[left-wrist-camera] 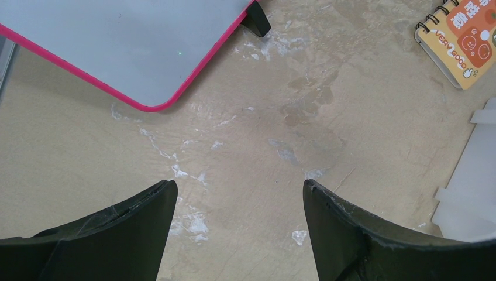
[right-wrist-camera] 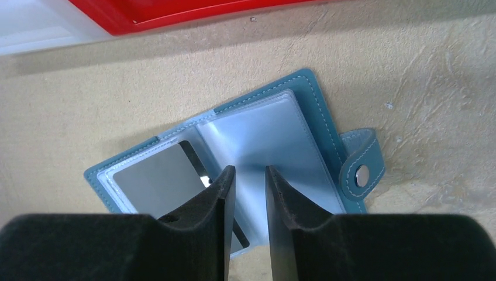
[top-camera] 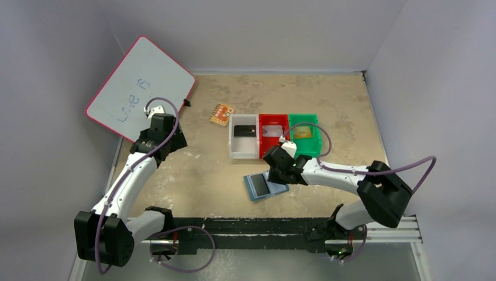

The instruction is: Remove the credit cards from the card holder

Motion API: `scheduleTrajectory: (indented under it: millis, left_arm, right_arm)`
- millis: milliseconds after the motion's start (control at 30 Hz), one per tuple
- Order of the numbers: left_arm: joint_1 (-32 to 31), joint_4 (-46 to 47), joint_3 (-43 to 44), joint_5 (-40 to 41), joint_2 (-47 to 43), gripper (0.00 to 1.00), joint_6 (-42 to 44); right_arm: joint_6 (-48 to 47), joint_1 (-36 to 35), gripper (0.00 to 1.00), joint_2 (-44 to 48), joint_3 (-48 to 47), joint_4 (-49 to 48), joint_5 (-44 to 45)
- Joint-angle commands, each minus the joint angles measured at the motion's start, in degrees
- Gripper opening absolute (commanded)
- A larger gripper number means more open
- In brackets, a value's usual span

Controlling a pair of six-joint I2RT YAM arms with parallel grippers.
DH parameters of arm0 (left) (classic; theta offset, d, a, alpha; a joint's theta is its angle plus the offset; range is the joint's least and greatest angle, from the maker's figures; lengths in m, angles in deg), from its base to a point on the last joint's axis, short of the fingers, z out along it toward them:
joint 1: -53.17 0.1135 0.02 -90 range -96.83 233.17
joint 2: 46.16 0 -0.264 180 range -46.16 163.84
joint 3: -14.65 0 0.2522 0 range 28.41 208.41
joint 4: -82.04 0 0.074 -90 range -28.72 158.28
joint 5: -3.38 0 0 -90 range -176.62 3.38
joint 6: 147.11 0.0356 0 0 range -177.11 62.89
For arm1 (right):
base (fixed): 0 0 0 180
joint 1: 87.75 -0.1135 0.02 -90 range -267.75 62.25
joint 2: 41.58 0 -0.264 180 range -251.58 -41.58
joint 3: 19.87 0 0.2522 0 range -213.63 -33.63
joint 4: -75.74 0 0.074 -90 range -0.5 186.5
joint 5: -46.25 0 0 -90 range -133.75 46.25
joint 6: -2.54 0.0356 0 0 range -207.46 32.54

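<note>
Grey walls closed in three sides of the tan surface, and most of your open room lay between your arms and along the far edge. At far left the pink-rimmed whiteboard leaned over the surface's edge, with an orange spiral notebook just beside its corner. The white bin, red bin and green bin stood touching in a row mid-surface; a black card lay in the white one.

Your card holder lay open and flat just in front of the red bin, its snap tab sticking out past one edge. A silver-grey card sat in one of its pockets. Your right gripper hung over the fold, fingers narrowly apart, nothing seen between them. Your left gripper had its fingers wide over bare surface near the whiteboard's corner, holding nothing.
</note>
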Motion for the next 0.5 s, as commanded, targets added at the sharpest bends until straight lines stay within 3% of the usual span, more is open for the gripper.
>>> scheduleTrajectory:
  millis: [0, 467]
  left_arm:
    - [0.18, 1.46, 1.23, -0.28, 0.15, 0.79, 0.74]
    - [0.11, 2.13, 0.96, -4.12, 0.83, 0.78, 1.27]
  right_arm:
    - [-2.0, 0.24, 0.29, 0.38, -2.2, 0.21, -0.4]
    - [-4.26, 0.28, 0.33, 5.84, 2.9, -8.69, -5.78]
